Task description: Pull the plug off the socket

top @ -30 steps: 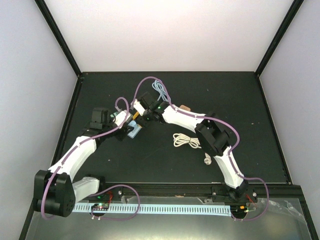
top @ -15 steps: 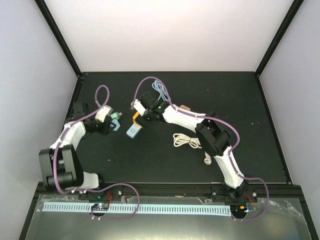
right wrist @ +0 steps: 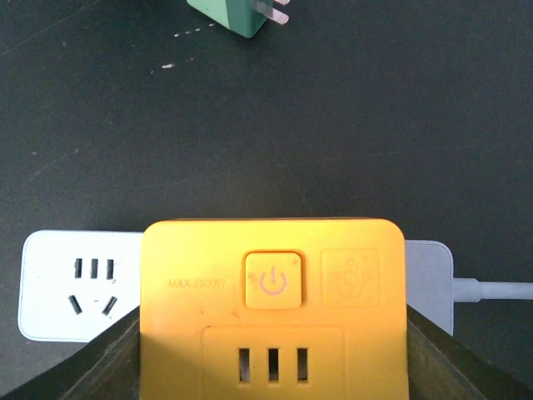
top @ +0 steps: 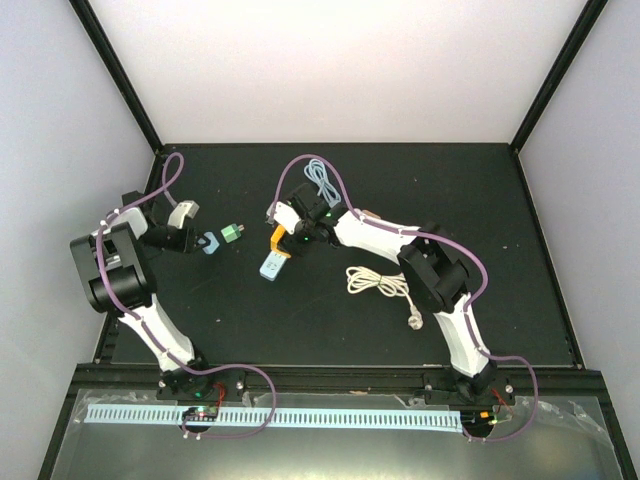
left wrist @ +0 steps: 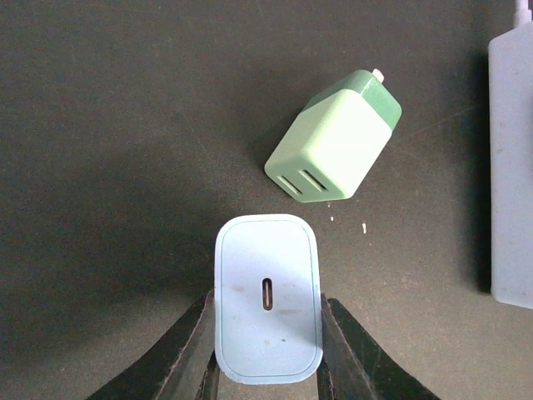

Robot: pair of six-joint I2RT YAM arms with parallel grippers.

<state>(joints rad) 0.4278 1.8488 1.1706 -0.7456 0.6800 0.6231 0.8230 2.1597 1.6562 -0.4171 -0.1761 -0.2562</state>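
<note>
Swung back to the table's (top: 480, 220) left edge since a second ago, the left arm (top: 120, 270) has carried the pale blue plug (left wrist: 266, 300) away from the white power strip (right wrist: 79, 287). The left jaws pinch the plug's sides, port face toward the wrist. The right jaws clamp the orange socket block (right wrist: 273, 275) lying across that strip, mid-table. Between them the green plug (left wrist: 333, 146) lies on its side, prongs toward the right edge.
</note>
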